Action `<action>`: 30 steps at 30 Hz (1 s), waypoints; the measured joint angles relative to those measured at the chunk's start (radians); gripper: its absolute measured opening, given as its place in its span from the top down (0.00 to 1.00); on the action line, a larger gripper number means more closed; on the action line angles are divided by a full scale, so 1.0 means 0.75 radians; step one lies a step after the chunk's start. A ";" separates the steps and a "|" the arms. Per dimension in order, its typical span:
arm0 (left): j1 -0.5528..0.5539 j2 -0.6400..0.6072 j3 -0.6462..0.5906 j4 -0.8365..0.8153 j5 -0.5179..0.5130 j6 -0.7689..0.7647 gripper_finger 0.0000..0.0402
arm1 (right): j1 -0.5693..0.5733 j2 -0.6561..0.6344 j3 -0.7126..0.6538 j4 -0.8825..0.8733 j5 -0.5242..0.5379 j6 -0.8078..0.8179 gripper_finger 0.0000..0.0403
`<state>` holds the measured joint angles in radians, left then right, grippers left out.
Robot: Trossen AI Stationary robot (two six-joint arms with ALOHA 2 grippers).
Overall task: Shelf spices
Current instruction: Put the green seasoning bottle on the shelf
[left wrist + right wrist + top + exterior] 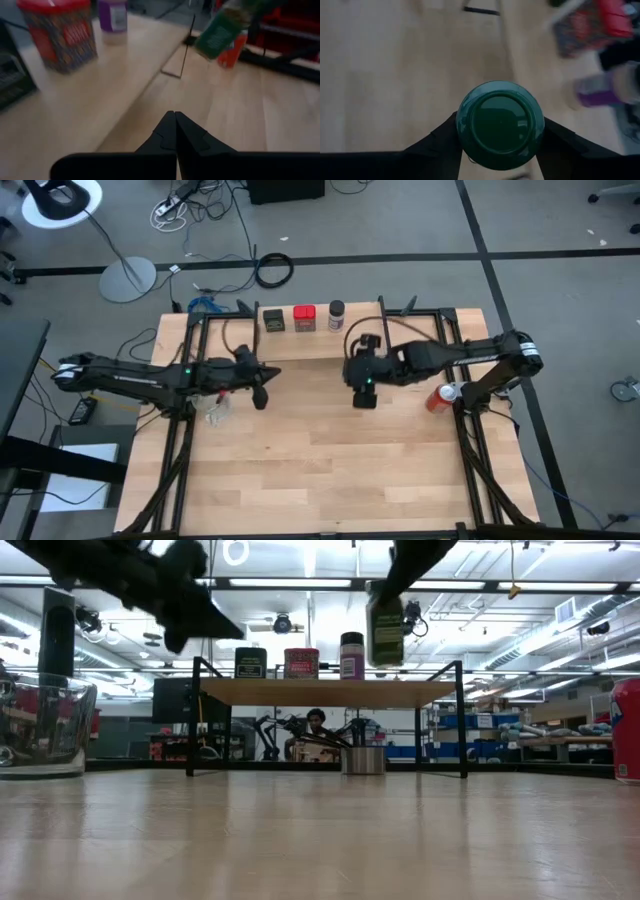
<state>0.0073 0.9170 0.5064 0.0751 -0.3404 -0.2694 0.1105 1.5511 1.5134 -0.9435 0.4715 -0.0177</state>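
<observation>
The right gripper [500,131] holds the green jar [385,628] in its jaws, lifted above the worktop [330,450]. The shelf [330,692], carrying three spices, is just beyond these jaws, so I think the last placing comes next. The left gripper [175,131] is moving, clenched.

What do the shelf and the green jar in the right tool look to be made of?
The shelf: a light plank top, seemingly wood with a matte finish, on thin black legs, likely metal by how slim and straight they are. The green jar, held in the right tool: its round lid shows soft glints, suggesting smooth plastic; the body's material is hard to tell under its label.
</observation>
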 joint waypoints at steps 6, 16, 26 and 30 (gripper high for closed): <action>-0.062 -0.236 0.000 -0.149 -0.123 0.009 1.00 | -0.112 -0.091 0.032 -0.077 0.021 -0.076 0.51; -0.144 -0.387 0.000 -0.273 -0.252 0.002 1.00 | -0.428 -0.191 0.032 -0.054 -0.157 -0.257 0.51; -0.156 -0.387 0.000 -0.268 -0.251 0.003 1.00 | -0.725 -0.173 -0.034 0.081 -0.463 -0.416 0.51; -0.161 -0.386 0.000 -0.271 -0.251 0.004 1.00 | -0.802 -0.149 -0.035 0.147 -0.584 -0.458 0.51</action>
<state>-0.1135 0.6272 0.5064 -0.1281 -0.5285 -0.2665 -0.4911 1.4395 1.4872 -0.8336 0.0337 -0.3608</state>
